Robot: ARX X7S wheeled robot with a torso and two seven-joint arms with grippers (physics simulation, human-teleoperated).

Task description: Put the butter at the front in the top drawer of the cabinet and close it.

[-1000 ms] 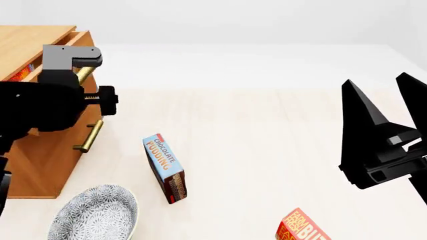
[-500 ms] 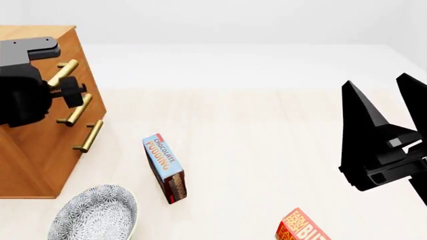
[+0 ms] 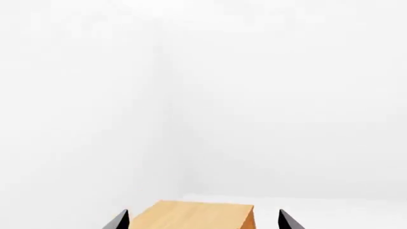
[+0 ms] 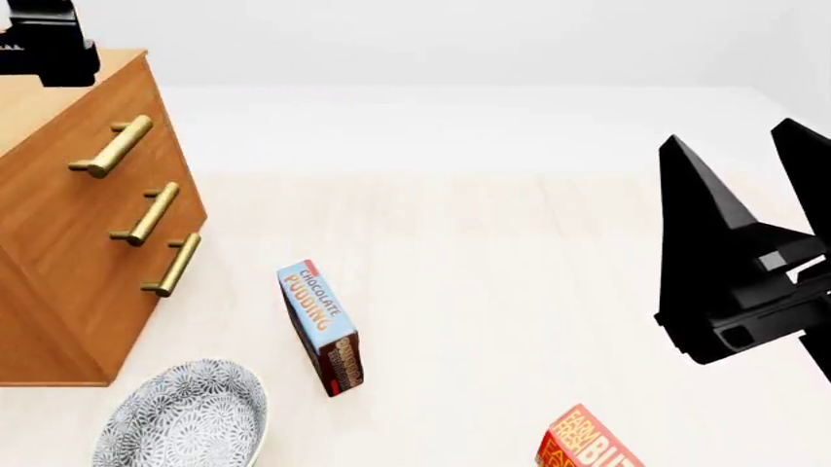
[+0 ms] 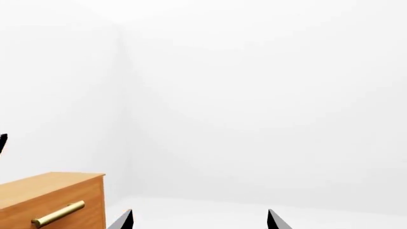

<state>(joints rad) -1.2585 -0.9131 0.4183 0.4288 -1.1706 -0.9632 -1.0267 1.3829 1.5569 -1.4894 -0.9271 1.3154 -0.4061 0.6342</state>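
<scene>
The cabinet (image 4: pixel 78 224) stands at the left edge of the counter (image 4: pixel 520 253), all three drawers flush with its front. The top drawer (image 4: pixel 97 122) is shut, its brass bar handle (image 4: pixel 113 146) angled out from the front face, with two more handles below it. No butter visible inside, since nothing is open.

The left end effector (image 4: pixel 46 39) is up at the head view's top-left corner, above the cabinet top, only a dark block showing there. In the left wrist view its two black fingertips (image 3: pixel 117 222) are spread wide apart with the cabinet top between them lower down, and nothing is held.

The right end effector (image 4: pixel 760 195) hangs over the right side of the counter, its two black pointed fingers well apart and holding nothing. The right wrist view shows the same splayed tips, with a cabinet corner and one handle off to the side.

One butter carton (image 4: pixel 587 443) lies near the front edge of the counter, toward the right, red-orange, cut off by the picture edge. It's apart from both end effectors. A blue chocolate pudding box (image 4: pixel 321 326) stands on its edge near the middle-left of the counter, in front of the cabinet. A patterned grey bowl (image 4: pixel 182 413) sits at the front-left, just beside the cabinet's front corner and near the pudding box, not touching.
</scene>
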